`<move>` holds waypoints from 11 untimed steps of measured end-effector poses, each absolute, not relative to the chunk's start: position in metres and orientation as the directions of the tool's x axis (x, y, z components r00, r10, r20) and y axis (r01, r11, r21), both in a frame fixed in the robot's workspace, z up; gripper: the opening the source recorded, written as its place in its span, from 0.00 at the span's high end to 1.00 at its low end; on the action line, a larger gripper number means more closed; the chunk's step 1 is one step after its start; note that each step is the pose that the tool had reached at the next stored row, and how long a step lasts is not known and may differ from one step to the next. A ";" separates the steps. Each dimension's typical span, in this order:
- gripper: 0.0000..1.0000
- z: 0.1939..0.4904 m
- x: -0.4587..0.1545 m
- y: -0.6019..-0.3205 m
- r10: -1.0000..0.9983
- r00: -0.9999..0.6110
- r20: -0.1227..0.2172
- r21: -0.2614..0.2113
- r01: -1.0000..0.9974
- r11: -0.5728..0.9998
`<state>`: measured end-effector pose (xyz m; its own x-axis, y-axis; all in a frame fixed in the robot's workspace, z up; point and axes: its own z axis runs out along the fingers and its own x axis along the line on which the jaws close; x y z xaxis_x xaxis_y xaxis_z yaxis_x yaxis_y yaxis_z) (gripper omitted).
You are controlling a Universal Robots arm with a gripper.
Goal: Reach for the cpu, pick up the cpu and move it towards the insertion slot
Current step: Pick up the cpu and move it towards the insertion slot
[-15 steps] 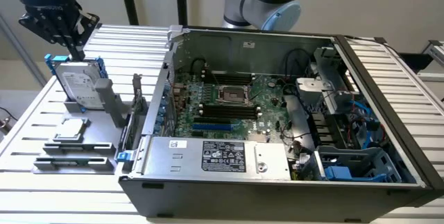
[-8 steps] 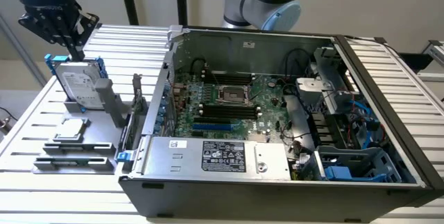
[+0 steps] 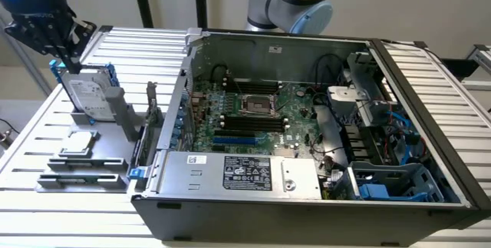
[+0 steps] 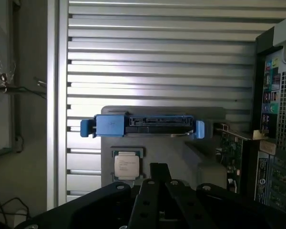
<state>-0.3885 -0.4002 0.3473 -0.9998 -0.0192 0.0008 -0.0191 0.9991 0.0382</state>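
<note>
The cpu (image 3: pixel 77 142) is a small square chip with a silvery top, lying flat in a grey holder on the slatted table at the exterior view's left. In the wrist view the cpu (image 4: pixel 127 165) lies just to the left of my fingertips. My gripper (image 3: pixel 71 64) hangs high above that holder, over the upright hard drive, with its black fingers (image 4: pixel 158 172) shut together and nothing between them. The insertion slot (image 3: pixel 257 105) is the square metal-framed socket with a dark centre on the green motherboard inside the open computer case.
A silver hard drive with a blue frame (image 3: pixel 91 94) stands upright behind the cpu, directly under my gripper. Flat grey blocks (image 3: pixel 80 173) lie in front of it. The open computer case (image 3: pixel 429 144) rises at the exterior view's right, with cables, a power supply (image 3: pixel 245 172) and blue brackets inside.
</note>
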 end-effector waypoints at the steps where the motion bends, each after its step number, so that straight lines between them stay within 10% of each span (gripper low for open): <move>1: 0.89 0.347 -0.391 -0.402 -0.019 -1.000 0.001 0.038 -0.019 0.999; 11: 0.89 0.341 -0.418 -0.419 -0.019 -1.000 0.004 0.037 -0.019 0.999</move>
